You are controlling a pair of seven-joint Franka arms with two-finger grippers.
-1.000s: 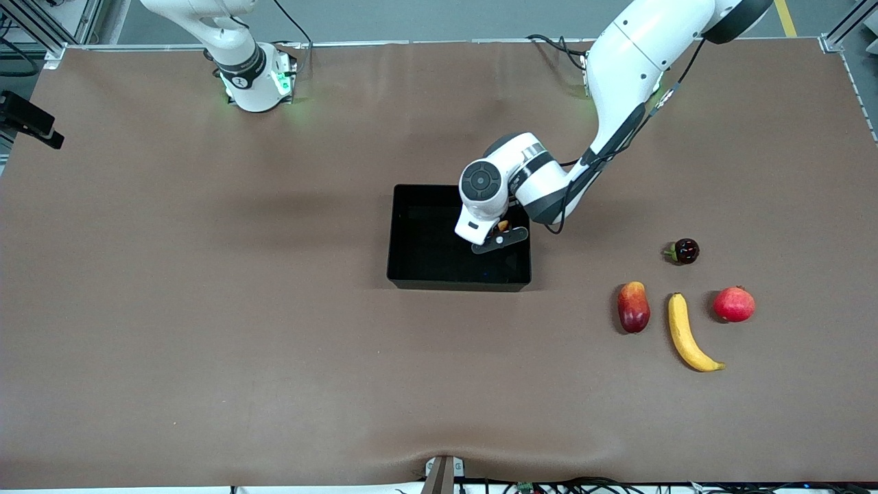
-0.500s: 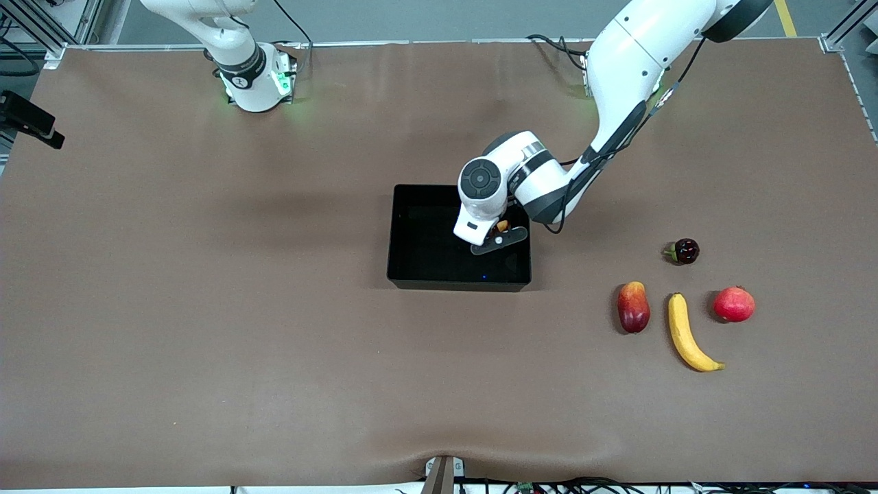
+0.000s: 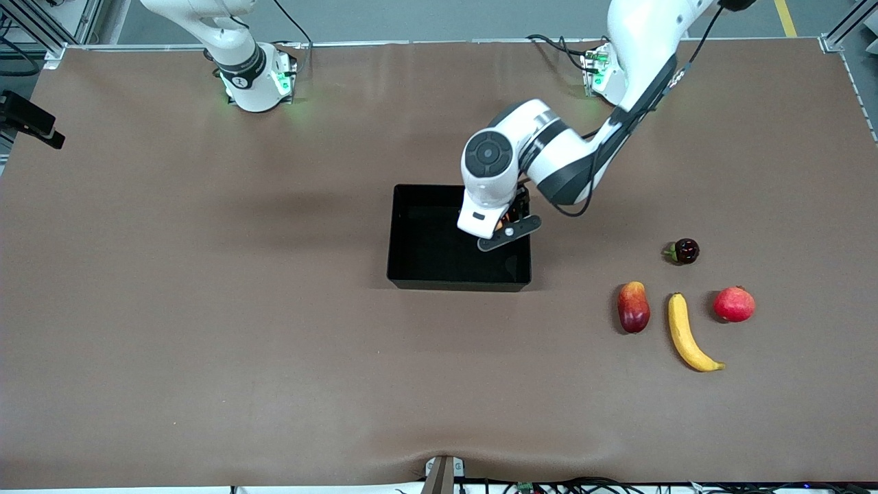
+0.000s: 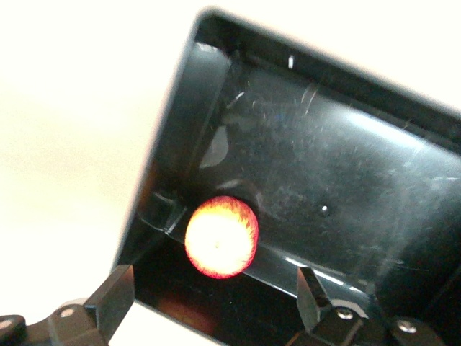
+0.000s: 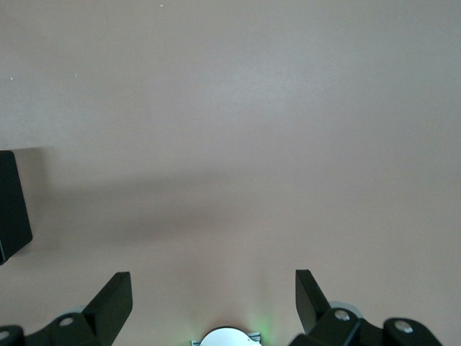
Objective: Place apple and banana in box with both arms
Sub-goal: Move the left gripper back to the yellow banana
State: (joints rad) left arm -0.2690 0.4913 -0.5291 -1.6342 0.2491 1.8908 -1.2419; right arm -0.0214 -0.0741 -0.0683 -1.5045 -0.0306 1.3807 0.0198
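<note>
Nearest to the front camera lies the banana (image 3: 691,334), on the table (image 3: 206,309) toward the left arm's end, with its darker tip pointing to about 4 o'clock in the front view. Just beside it, at about 9 o'clock from it, stands an elongated red-and-yellow fruit (image 3: 633,307), and at about 3 o'clock from the banana's upper end rests a round pinkish-red fruit (image 3: 734,304); none of the three touches another. A little farther from the camera, at about 12 o'clock from the banana, sits a small dark fruit (image 3: 683,251), alone. Farther still, near the middle of the table, is the black box (image 3: 425,264). The apple (image 4: 221,236) lies inside it, on the floor of the box and close to one corner, against the wall that is toward the left arm's end. The left gripper (image 4: 216,299) hangs over this corner of the box, right above the apple; its fingers (image 4: 115,295) are spread wide apart and they hold nothing, the apple is free below them. The right arm waits up near its base at the farthest edge of the table; the right gripper (image 5: 214,295) is over bare table, its fingers (image 5: 114,294) also spread wide and empty.
</note>
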